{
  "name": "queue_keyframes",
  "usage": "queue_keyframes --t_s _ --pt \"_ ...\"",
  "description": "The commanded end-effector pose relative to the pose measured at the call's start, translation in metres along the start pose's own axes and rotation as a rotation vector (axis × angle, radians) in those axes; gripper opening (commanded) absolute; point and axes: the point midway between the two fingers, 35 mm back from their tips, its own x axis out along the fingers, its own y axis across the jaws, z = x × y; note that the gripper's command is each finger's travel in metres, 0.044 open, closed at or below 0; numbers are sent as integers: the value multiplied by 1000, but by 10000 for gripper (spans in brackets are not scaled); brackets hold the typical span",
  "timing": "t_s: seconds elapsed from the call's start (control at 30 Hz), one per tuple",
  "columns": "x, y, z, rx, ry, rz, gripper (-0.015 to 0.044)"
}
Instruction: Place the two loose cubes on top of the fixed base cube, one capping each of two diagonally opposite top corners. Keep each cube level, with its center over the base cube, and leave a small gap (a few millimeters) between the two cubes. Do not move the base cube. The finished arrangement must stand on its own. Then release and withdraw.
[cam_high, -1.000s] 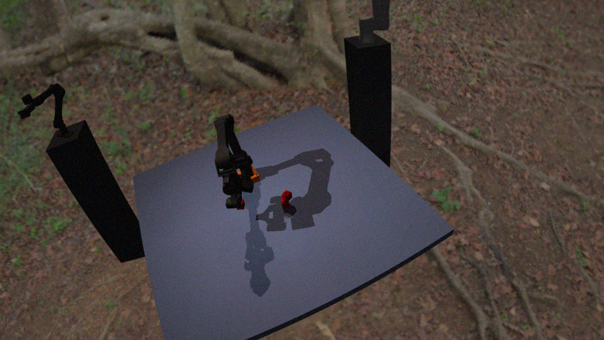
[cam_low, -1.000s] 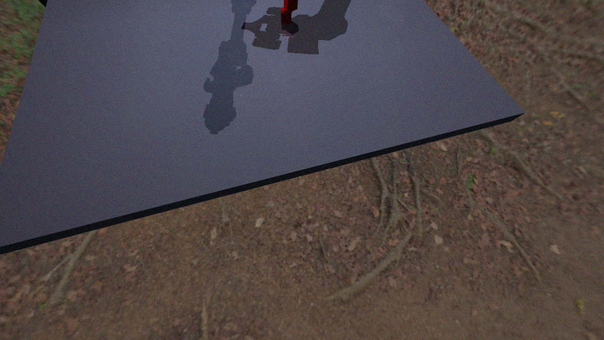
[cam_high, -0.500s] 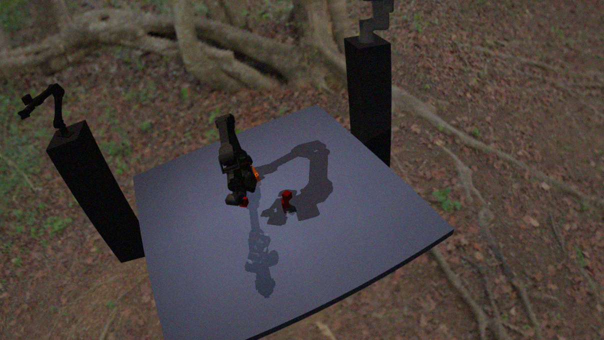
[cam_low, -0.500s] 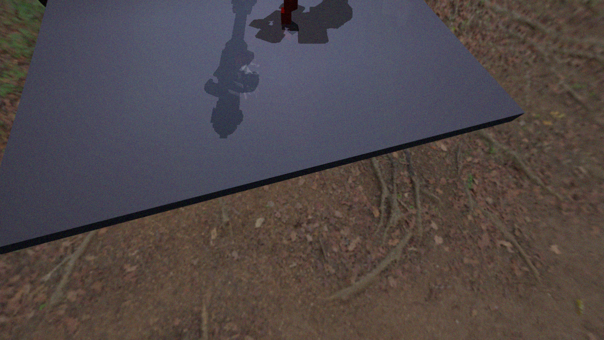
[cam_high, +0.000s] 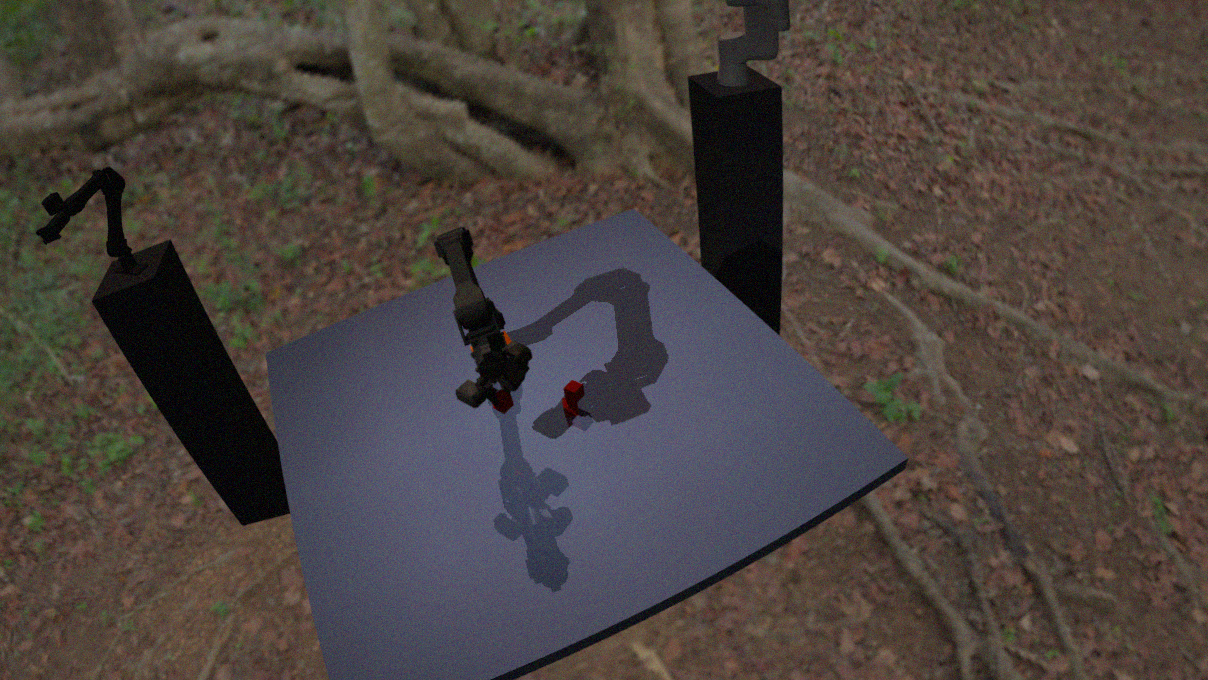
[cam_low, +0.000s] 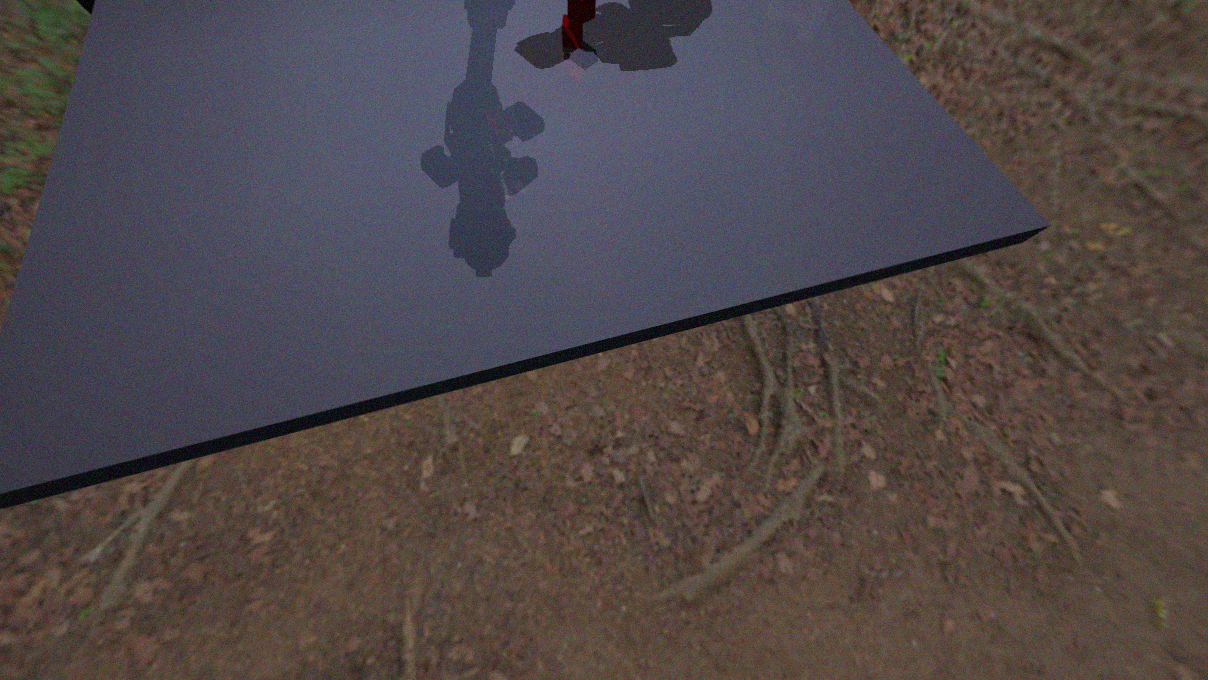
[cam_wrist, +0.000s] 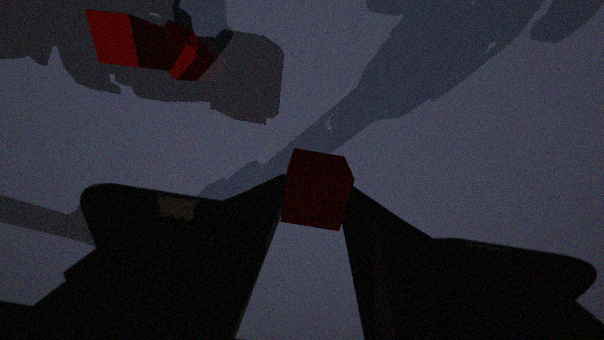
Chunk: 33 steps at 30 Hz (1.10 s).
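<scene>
Red loose cube (cam_wrist: 316, 189), small and matte, clamped between the two dark fingers of the black parallel-jaw gripper (cam_high: 498, 395) — the fingers are partly closed and press its left and right faces, as the wrist view shows, with the grey-blue table surface visible below the cube. In the top view the same cube shows as a red spot at the gripper's tip, raised above the slab, the arm's shadow falling well in front of it toward the near edge. Black six-joint arm (cam_high: 467, 289), with an orange part at its base, reaching down from the rear-left part of the slab. Red stack of cubes (cam_high: 573, 400), one upon another, standing on the table just to the right of the gripper and apart from it; in the wrist view it appears at upper left (cam_wrist: 150, 47), lying partly in shadow, and how the upper cube sits on the lower cannot be told exactly. Grey-blue square table slab (cam_high: 405, 540), thin, dark at its edge. Two tall black rectangular pillars — one at the left (cam_high: 190, 380), one at the rear right (cam_high: 735, 168) — each bearing a small dark jointed mount on top. Ground of brown earth, leaves and tree roots all around.
</scene>
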Motion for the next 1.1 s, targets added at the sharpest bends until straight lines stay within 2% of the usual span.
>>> queue_keyframes --t_s 0.0,1.07 --pt "0 7 7 97 -5 1 105" --pt "5 72 47 969 -4 11 105"
